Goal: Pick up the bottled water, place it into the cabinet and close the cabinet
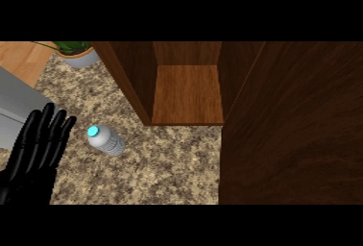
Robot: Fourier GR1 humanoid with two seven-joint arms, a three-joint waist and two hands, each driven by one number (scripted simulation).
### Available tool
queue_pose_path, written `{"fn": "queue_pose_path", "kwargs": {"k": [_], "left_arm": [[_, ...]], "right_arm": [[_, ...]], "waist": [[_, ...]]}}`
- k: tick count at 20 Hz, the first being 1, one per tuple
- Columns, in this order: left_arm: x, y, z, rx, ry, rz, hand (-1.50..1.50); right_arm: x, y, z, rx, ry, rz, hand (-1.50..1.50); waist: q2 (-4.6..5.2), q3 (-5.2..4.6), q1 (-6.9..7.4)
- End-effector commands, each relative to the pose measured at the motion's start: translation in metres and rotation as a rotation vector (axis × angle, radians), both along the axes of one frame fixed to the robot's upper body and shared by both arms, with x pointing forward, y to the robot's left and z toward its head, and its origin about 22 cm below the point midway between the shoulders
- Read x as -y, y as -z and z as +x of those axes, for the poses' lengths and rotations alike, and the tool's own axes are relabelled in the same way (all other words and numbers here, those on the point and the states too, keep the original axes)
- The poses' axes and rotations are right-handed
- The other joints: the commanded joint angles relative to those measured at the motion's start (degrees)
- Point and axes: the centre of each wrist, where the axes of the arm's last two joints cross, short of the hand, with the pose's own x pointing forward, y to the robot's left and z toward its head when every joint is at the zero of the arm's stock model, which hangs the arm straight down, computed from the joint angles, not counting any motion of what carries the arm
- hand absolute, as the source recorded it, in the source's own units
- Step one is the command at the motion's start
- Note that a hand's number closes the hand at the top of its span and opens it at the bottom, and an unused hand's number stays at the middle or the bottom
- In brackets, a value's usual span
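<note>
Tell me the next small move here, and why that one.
Probably shift the left robot hand right toward the bottled water and start curling round it. The hand is open, fingers straight, beside the bottle and not touching it. The bottle stands on the counter, outside the cabinet, whose door is open. The right robot hand is out of view.

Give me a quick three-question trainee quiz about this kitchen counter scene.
1. True or false: the clear plastic water bottle with the light blue cap stands inside the brown wooden cabinet.
2. Which black hand shows? A) left hand B) right hand
3. Fill in: the cabinet's wooden door is ____.

Key:
1. False; it is on the speckled granite counter.
2. A; the left hand, fingers straight.
3. open
</note>
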Motion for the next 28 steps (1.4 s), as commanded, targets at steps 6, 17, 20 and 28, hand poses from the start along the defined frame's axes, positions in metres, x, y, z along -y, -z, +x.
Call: {"fn": "queue_pose_path", "kwargs": {"k": [6,17,20,28], "left_arm": [[-0.009,-0.028,-0.051,-0.045,0.006,-0.042,-1.50],[-0.005,-0.011,-0.058,-0.055,-0.021,-0.009,-1.50],[-0.023,-0.008,-0.059,-0.060,-0.020,-0.008,-1.50],[-0.028,0.040,-0.028,-0.138,-0.090,-0.016,-1.50]], "right_arm": [[0.007,-0.015,-0.043,-0.009,-0.032,0.013,-1.50],[0.003,-0.029,-0.074,-0.019,-0.019,0.009,-1.50],[-0.001,-0.034,-0.077,-0.023,-0.023,0.008,-1.50],[0.005,-0.018,-0.090,-0.036,-0.038,0.015,-1.50]], "waist": [[-0.03,0.00,0.10],[-0.08,-0.03,-0.27],[-0.06,-0.09,-0.03],[-0.08,-0.09,-0.90]]}}
